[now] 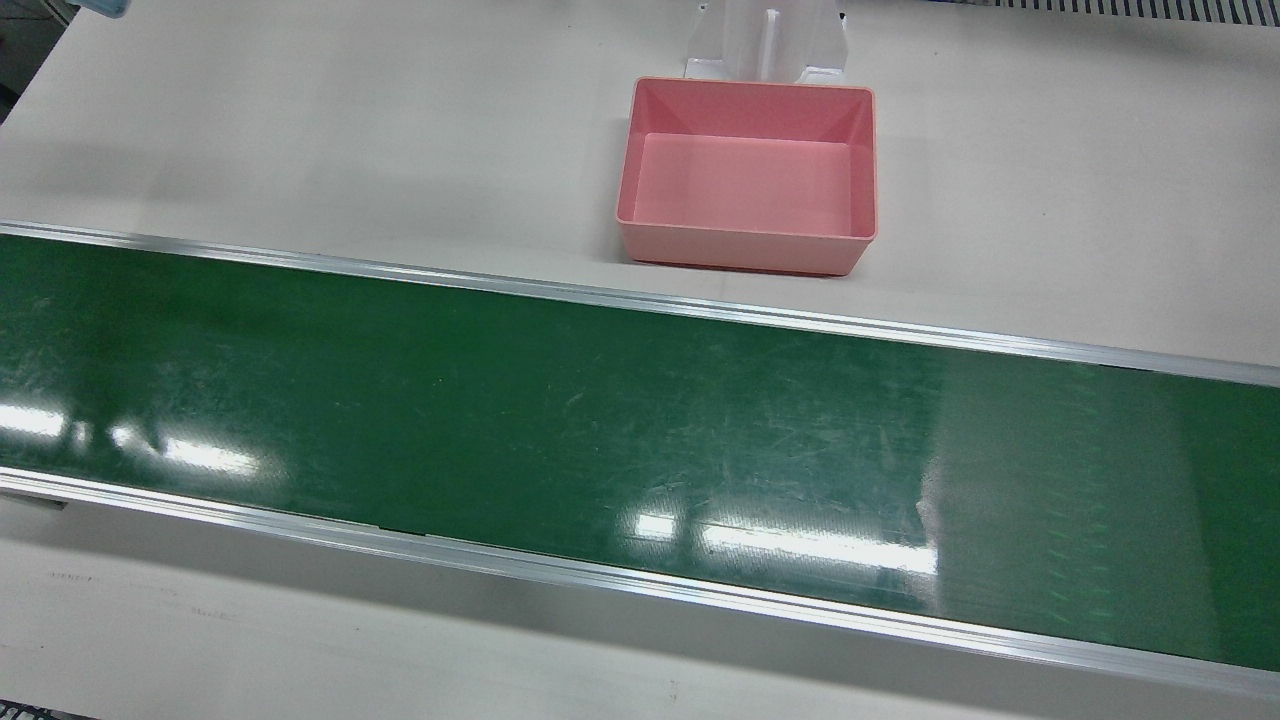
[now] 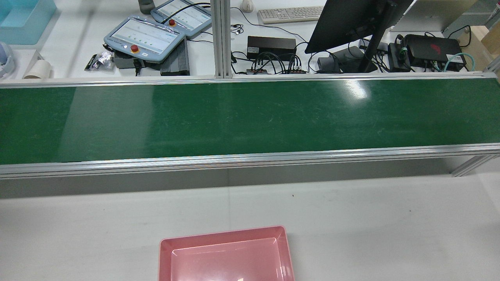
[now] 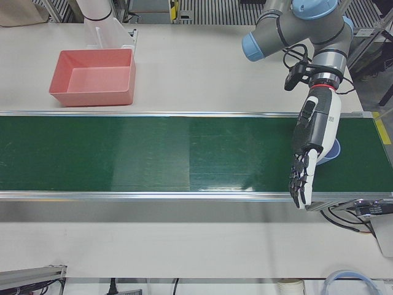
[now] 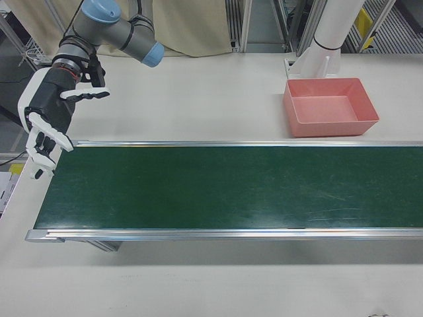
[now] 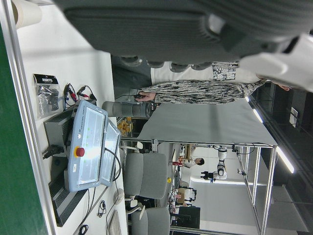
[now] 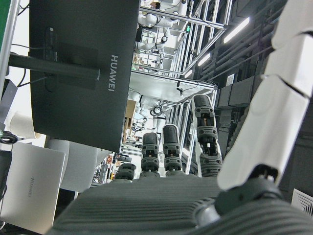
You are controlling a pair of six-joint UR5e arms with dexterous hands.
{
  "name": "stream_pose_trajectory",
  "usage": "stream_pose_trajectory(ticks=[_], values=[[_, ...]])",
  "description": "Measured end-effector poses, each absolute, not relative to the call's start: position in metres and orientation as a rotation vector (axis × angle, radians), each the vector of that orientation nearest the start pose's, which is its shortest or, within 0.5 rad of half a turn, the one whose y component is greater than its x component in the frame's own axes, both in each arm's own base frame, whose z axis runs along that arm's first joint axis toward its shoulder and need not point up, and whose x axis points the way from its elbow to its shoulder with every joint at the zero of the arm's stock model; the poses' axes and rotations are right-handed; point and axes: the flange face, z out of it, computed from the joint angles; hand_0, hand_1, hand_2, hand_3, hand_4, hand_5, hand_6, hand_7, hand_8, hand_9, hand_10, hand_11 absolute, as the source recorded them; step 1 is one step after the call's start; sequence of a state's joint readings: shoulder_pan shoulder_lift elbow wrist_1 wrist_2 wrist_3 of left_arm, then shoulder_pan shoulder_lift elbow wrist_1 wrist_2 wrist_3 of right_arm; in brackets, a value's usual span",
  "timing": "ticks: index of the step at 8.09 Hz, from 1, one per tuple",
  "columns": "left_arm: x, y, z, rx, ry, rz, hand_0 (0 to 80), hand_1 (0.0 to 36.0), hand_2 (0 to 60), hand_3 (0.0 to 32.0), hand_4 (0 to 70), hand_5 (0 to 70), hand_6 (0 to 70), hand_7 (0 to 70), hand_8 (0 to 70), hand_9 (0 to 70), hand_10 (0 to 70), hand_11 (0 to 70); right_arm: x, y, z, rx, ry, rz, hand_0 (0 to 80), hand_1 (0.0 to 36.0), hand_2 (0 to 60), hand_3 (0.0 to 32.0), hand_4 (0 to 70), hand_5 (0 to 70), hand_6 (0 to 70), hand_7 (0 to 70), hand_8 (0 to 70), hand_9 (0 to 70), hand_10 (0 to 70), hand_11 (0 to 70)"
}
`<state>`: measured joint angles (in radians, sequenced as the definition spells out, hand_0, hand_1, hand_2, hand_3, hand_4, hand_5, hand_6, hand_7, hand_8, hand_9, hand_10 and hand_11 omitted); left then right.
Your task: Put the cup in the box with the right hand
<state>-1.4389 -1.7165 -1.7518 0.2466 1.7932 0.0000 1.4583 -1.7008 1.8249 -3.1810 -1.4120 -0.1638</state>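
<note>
Waiting with your right hand (image 4: 45, 125) spread, empty, at the green belt's (image 4: 218, 188) nine o'clock end.
Your left hand (image 3: 310, 144) hangs spread over a blue cup (image 3: 331, 153); the pink plastic box (image 4: 330, 105) sits at one o'clock.

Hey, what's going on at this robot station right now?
Nothing is being handled yet. The empty pink plastic box sits on the white table beside the long green conveyor belt. The right hand hangs open at one end of the belt, holding nothing. The left hand hangs open over the other end, partly covering a pale blue round object that may be the cup. The middle of the belt is bare.
</note>
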Motion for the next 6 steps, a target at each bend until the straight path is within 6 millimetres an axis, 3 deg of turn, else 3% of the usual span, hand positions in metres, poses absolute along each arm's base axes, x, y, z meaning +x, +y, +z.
stream_pose_trajectory(ticks=[1, 2, 3, 4, 5, 6], values=[[-0.04, -0.548, 0.549, -0.359, 2.108, -1.943, 0.0, 0.0, 0.0, 0.0, 0.0, 0.0, 0.0, 0.0, 0.0, 0.0, 0.0, 0.0, 0.086, -0.46, 0.626, -0.211, 2.37, -2.182, 50.0, 8.5, 2.3, 0.0, 24.8, 4.6, 8.3, 35.4, 10.7, 21.9, 4.1, 7.0], [-0.04, -0.548, 0.549, -0.359, 2.108, -1.944, 0.0, 0.0, 0.0, 0.0, 0.0, 0.0, 0.0, 0.0, 0.0, 0.0, 0.0, 0.0, 0.054, -0.478, 0.62, -0.18, 2.402, -2.177, 49.8, 9.7, 4.7, 0.0, 21.3, 4.8, 8.2, 34.5, 10.2, 21.1, 4.3, 7.5], [-0.04, -0.548, 0.549, -0.359, 2.108, -1.944, 0.0, 0.0, 0.0, 0.0, 0.0, 0.0, 0.0, 0.0, 0.0, 0.0, 0.0, 0.0, 0.008, -0.503, 0.607, -0.141, 2.444, -2.155, 50.8, 8.3, 0.0, 0.0, 25.5, 4.6, 7.9, 33.6, 9.1, 19.5, 3.5, 6.3], [-0.04, -0.548, 0.549, -0.359, 2.108, -1.943, 0.0, 0.0, 0.0, 0.0, 0.0, 0.0, 0.0, 0.0, 0.0, 0.0, 0.0, 0.0, -0.052, -0.526, 0.585, -0.092, 2.48, -2.137, 50.5, 9.5, 2.4, 0.0, 26.2, 4.5, 7.9, 34.1, 8.8, 19.2, 2.8, 5.3], [-0.04, -0.548, 0.548, -0.359, 2.109, -1.942, 0.0, 0.0, 0.0, 0.0, 0.0, 0.0, 0.0, 0.0, 0.0, 0.0, 0.0, 0.0, -0.105, -0.538, 0.563, -0.055, 2.49, -2.136, 49.0, 12.2, 10.3, 0.0, 22.3, 4.3, 7.6, 33.1, 8.5, 18.6, 2.0, 4.1], [-0.04, -0.548, 0.547, -0.359, 2.109, -1.942, 0.0, 0.0, 0.0, 0.0, 0.0, 0.0, 0.0, 0.0, 0.0, 0.0, 0.0, 0.0, -0.148, -0.537, 0.538, -0.037, 2.483, -2.153, 50.8, 10.1, 2.6, 0.0, 27.7, 4.1, 7.5, 33.4, 8.1, 18.1, 0.4, 1.7]])
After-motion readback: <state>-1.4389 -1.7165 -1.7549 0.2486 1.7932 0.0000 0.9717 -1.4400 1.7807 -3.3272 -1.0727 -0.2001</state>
